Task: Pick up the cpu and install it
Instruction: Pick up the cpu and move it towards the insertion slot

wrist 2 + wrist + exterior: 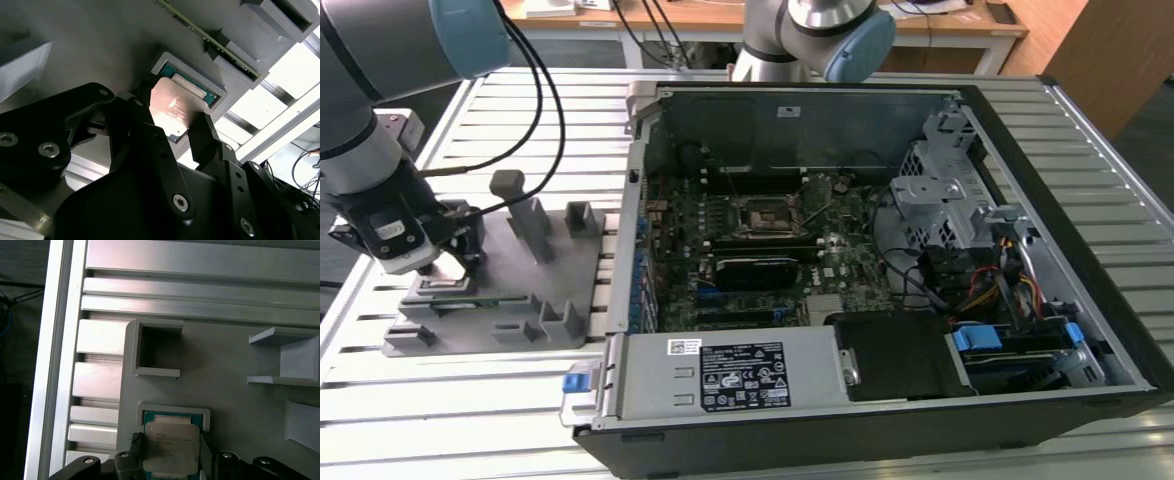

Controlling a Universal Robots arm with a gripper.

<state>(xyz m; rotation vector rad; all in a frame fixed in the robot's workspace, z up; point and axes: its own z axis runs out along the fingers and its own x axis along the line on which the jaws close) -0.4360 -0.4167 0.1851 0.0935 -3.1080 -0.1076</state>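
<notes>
Jaws: wide open, straddling the cpu at two opposite edges, in the second wrist view.
Cpu, second wrist view: a flat square with a shiny metal top that is catching a pinkish glare. It is sitting in a teal-lined recess in the grey holder.
Neighbour: a green memory stick is standing on edge near the recess.
Cpu, first wrist view: the cpu is showing a dull silver top with faint print, and black fingers of the gripper are at both sides.
Edges: a square pocket is sitting near the cpu. The holder's rim is running close by, against the slatted table.
Room, exterior view: the gripper is working low at the holder's corner on the exterior view's left. Upright posts are standing between it and the open computer case.
</notes>
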